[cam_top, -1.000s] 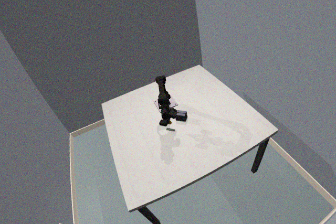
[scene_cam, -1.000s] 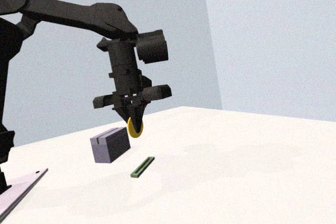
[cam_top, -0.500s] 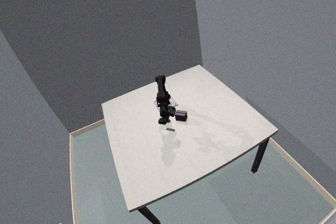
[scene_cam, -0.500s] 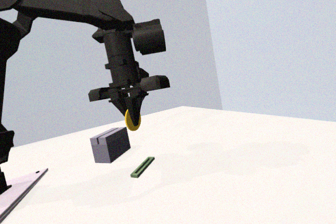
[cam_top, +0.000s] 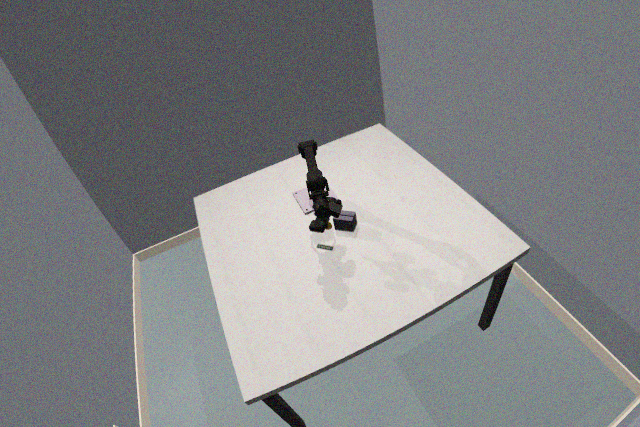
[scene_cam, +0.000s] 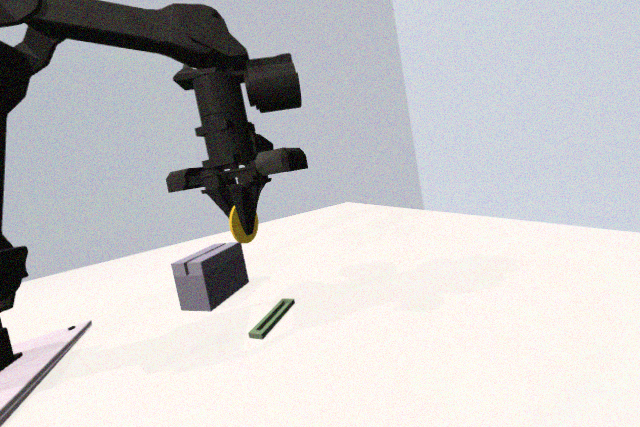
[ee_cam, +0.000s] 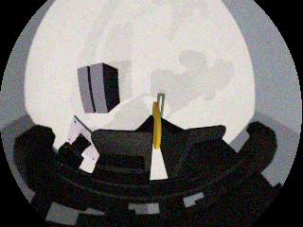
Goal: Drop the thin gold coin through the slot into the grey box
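Note:
My gripper [scene_cam: 241, 213] is shut on the gold coin [scene_cam: 241, 228] and holds it upright in the air, well above the table. Only a small part of the coin hangs below the fingertips. In the wrist view the coin [ee_cam: 155, 127] shows edge-on between the fingers. The grey box [scene_cam: 210, 276] with the narrow slot [scene_cam: 204, 252] in its lid sits on the table below and to the left of the coin. The dark-green holder [scene_cam: 271, 317] lies empty on the table in front of the box. In the top view the gripper [cam_top: 320, 226] hangs between the box [cam_top: 345, 220] and the holder [cam_top: 324, 246].
The arm's pale base plate [scene_cam: 31, 360] lies at the left of the table. The table edges [cam_top: 382, 344] are far from the objects.

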Controlling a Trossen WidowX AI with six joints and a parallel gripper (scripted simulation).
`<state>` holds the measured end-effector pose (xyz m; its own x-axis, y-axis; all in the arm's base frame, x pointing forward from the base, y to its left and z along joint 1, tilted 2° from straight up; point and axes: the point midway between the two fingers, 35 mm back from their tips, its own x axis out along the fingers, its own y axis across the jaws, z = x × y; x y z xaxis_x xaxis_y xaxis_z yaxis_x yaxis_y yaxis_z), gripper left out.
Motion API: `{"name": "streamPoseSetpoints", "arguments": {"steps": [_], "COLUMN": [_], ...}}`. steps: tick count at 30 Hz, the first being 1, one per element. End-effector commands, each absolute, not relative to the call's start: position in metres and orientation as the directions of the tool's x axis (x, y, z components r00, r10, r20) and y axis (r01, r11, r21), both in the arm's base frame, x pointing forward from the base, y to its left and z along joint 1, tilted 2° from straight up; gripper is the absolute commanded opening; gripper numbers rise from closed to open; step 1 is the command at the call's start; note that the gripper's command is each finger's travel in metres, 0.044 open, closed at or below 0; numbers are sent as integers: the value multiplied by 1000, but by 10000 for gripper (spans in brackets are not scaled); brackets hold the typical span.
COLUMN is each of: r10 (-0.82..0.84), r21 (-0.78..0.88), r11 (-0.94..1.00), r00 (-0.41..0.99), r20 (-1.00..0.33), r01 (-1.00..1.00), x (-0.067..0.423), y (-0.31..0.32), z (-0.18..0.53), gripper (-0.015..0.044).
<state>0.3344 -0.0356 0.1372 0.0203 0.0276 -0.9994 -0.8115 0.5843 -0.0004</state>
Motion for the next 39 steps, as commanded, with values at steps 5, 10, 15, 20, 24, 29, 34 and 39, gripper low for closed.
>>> {"name": "streamPoseSetpoints", "arguments": {"steps": [5, 10, 15, 20, 24, 29, 34, 39], "r10": [25, 26, 28, 29, 30, 31, 32, 33], "r21": [-5, -4, -3, -2, -1, 0, 2, 3], "r11": [586, 586, 586, 586, 586, 586, 586, 586], "r00": [25, 24, 24, 23, 22, 22, 21, 20], "r20": [-999, -999, -999, -999, -999, -999, -999, -999], "r01": [-810, -810, -810, -810, -810, -810, -810, -810], "x": [326, 320, 314, 307, 301, 293, 285, 276], "y": [-18, -7, 5, 16, 24, 35, 45, 54], "z": [139, 139, 140, 140, 139, 139, 139, 138], "gripper": [0, 0, 0, 0, 0, 0, 0, 0]}}
